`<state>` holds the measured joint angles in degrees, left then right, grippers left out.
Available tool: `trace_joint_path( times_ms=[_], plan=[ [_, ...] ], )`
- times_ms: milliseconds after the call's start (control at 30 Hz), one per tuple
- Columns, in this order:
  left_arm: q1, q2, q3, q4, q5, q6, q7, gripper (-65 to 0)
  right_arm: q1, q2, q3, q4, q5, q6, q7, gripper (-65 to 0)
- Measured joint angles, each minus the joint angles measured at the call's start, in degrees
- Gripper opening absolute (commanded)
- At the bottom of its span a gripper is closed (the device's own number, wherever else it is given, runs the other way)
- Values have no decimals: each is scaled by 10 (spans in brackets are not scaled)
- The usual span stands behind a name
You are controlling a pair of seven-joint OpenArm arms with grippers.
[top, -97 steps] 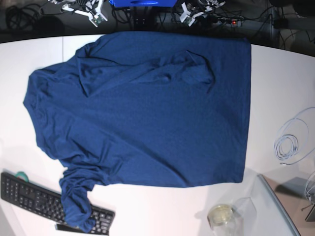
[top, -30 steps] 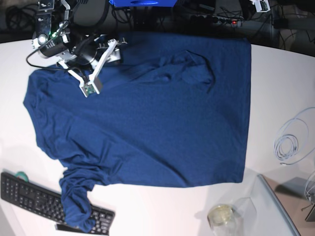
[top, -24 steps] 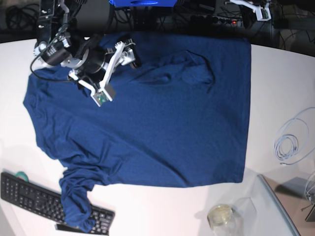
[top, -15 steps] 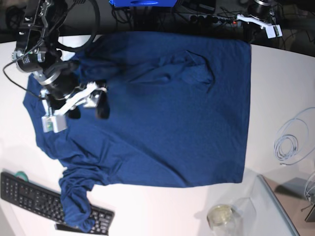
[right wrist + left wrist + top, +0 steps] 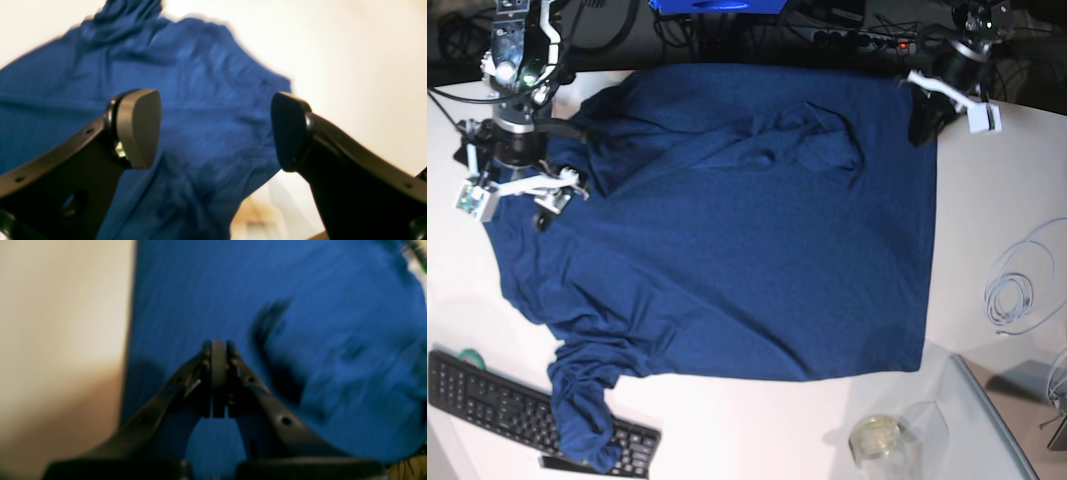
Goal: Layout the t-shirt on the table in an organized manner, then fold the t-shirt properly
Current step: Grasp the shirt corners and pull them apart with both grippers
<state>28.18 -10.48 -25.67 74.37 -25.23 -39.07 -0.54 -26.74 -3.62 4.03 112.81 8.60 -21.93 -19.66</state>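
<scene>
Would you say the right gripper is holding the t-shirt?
No, the right gripper is open, its pads apart above the t-shirt with nothing between them.

It looks like a robotics lab or test bench. A white worktop (image 5: 727,430) carries a black keyboard (image 5: 497,400) at 7 o'clock and a coiled white cable (image 5: 1017,285) at 3 o'clock. Along the 12 o'clock edge lie tangled dark cables (image 5: 847,35) and a power strip with a red light (image 5: 902,46).
</scene>
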Motion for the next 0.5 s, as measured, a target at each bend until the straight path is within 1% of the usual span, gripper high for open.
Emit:
trace_joint_path(
  times_ms=[100,133,233,267,300,333,433,467,500],
  plan=[
    [-4,-5,-1,9,0,0,-4,-650,-6,0,-12,-5,1,0,1,-174],
    [-3,-5,-2,10,25,1,-5,-650,-6,0,-13,-9,2,0,0,-174],
    [-2,-1,-1,26,129,0,1,-650,-8,-2,-9,-11,4,-1,1,-177],
    [-4,-1,0,30,151,0,0,-650,-7,-2,-7,-11,13,-1,2,-176],
    [-6,-1,0,33,154,0,0,-650,-7,0,-4,-11,37,-1,2,-176],
    [-7,-2,-1,34,137,0,-1,-650,-6,0,5,-11,68,0,0,-176],
    [-7,-1,-20,34,56,-1,9,-650,5,0,55,-15,158,-1,-2,-176],
    [-7,-2,-32,34,34,0,22,-650,9,11,73,-16,194,1,-8,-177],
    [-7,-3,-41,34,23,1,34,-650,12,27,90,-20,216,13,-19,-179]
  ],
)
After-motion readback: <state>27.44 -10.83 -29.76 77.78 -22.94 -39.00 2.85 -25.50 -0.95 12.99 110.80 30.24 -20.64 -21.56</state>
